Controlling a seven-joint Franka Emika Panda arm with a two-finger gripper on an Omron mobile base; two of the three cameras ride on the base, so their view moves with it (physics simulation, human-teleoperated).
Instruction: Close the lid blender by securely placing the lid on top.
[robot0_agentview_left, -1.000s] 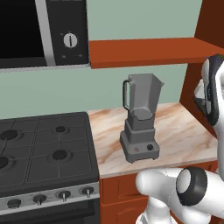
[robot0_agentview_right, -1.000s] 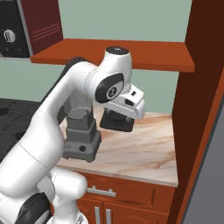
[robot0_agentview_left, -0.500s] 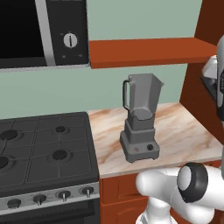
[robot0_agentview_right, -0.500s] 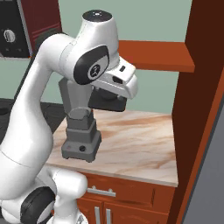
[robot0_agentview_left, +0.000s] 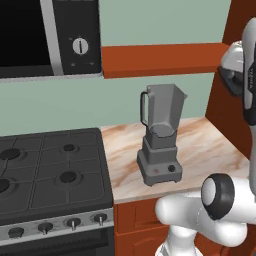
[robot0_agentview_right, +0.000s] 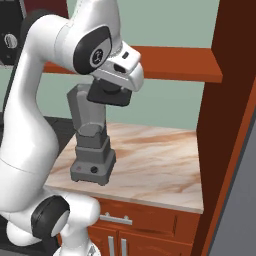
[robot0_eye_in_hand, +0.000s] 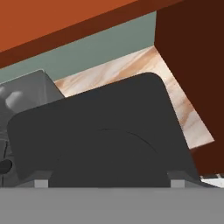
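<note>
Clearly the gripper (robot0_agentview_right: 111, 95) grasps the lid (robot0_agentview_right: 109, 94), carried tilted, off to the right of the open jar of the blender (robot0_agentview_right: 91, 137) on the counter (robot0_agentview_right: 150, 160); I judge the lid light, stiff and slick; the flat-side hold looks right.

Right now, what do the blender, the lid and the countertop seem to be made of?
Blender: probably matte grey plastic; uniform, dull, no glints.
Lid: dark grey-black, perhaps plastic or rubber; flat, smooth, rounded corners, no shine.
Countertop: looks like polished marble; beige with brown veins, though it could be laminate.
</note>
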